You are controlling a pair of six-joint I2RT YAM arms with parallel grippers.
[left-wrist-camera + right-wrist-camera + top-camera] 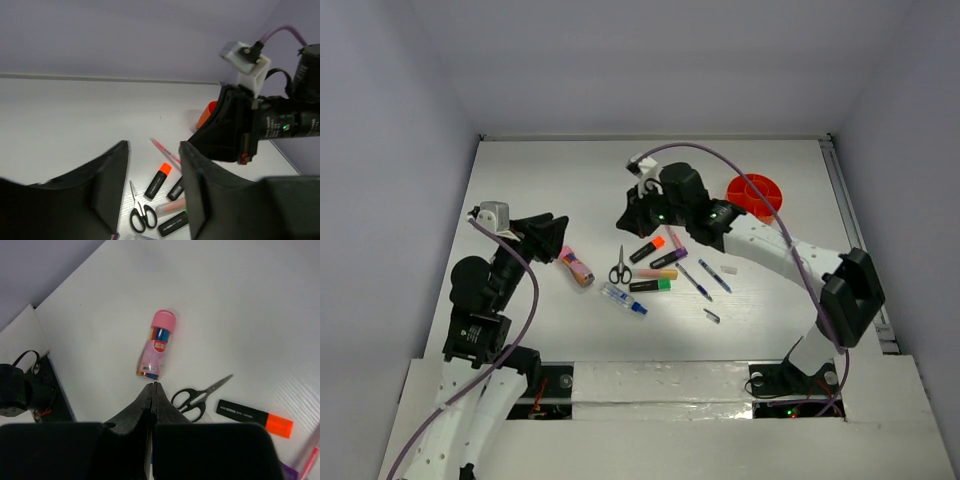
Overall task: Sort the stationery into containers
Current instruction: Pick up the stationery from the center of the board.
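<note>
Hanging above the table (550,180), the right gripper (154,390) has its fingers pressed together with nothing between them, over the scissors (200,397) and near the pink tube (157,345). The left gripper (153,150) is partly open and empty, close to that tube. The orange highlighter (647,248) and pens (692,281) lie loose mid-table with the rest. The cup (755,195) sits far right, well apart from them.
</note>
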